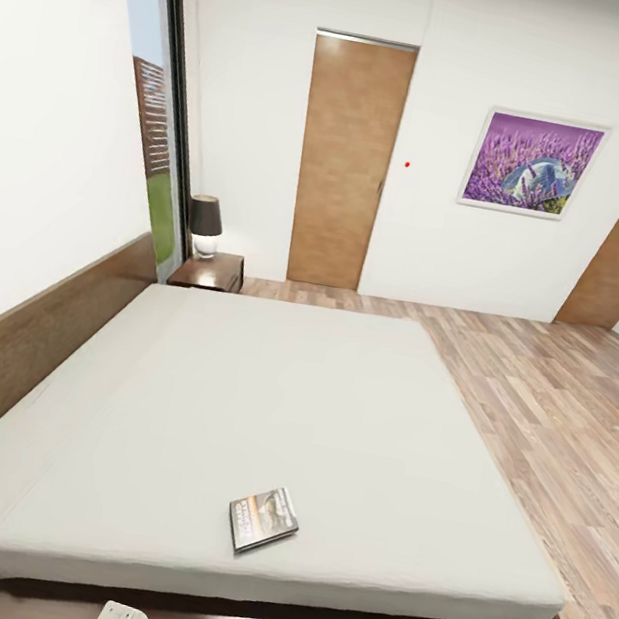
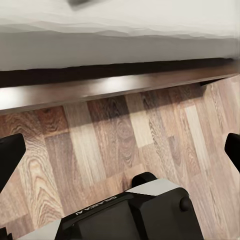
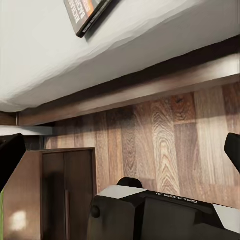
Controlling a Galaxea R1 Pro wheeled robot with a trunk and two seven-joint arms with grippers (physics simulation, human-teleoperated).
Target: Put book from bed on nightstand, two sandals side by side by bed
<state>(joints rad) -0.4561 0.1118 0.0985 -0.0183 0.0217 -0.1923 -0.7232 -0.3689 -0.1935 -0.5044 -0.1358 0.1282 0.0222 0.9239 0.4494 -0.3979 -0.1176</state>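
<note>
1. Near the closer side edge of the bed (image 1: 259,423), as seen from the head view, the book (image 1: 262,519) is still lying on the mattress, so no step is judged done. The nightstand (image 1: 210,272) stands far off by the headboard; bare floor (image 1: 555,414) is open along the bed's right side.
2. Over wood planks beside the bed frame (image 2: 115,87), the left gripper (image 2: 120,165) is held wide apart and empty.
3. Below the book (image 3: 86,14) at the mattress edge, the right gripper (image 3: 122,162) is spread wide, empty, with a dark cabinet (image 3: 55,195) close by.
</note>
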